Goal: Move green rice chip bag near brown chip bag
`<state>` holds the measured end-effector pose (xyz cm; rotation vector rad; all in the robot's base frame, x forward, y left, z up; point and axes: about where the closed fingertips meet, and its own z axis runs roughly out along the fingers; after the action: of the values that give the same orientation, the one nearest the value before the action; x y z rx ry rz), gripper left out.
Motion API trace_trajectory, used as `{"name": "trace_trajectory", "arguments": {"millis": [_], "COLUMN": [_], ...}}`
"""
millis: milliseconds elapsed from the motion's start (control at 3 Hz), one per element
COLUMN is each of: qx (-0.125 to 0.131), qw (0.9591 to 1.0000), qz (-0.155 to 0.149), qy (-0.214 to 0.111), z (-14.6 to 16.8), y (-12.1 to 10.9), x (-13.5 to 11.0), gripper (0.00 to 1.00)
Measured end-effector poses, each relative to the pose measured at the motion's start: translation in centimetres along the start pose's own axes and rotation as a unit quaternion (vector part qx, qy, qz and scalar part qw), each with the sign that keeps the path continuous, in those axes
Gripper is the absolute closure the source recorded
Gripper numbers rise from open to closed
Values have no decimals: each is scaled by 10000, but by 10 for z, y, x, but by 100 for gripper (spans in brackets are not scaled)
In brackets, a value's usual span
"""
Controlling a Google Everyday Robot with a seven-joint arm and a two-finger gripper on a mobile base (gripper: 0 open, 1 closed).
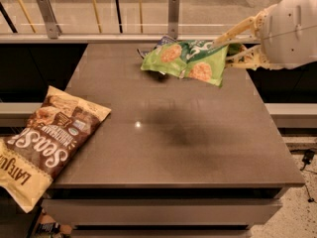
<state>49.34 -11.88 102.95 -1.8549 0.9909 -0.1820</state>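
Observation:
The green rice chip bag point(187, 61) hangs in the air over the far middle of the dark table point(198, 148), tilted, with tan rice cakes pictured on it. My gripper point(231, 48) comes in from the upper right and is shut on the bag's right end. The brown chip bag point(42, 143) with pale yellow ends lies at the table's left front edge, partly overhanging it. The green bag is well apart from it, to the upper right.
A small dark-blue snack bag point(157, 43) lies at the far side of the table, mostly hidden behind the green bag. A railing with posts point(172, 14) runs along the back. The arm's white body point(292, 31) fills the upper right.

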Motion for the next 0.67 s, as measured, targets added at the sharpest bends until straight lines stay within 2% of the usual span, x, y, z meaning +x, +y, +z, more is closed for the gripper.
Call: {"name": "trace_trajectory", "arguments": {"millis": [333,667], "qx": [-52,-236], "qw": [9994,9975], "qz": [-115,-175], "qy": [-312,-642], "z": [7,17], "y": [16,32], "x": [-12,-23], "gripper": [100,100]}}
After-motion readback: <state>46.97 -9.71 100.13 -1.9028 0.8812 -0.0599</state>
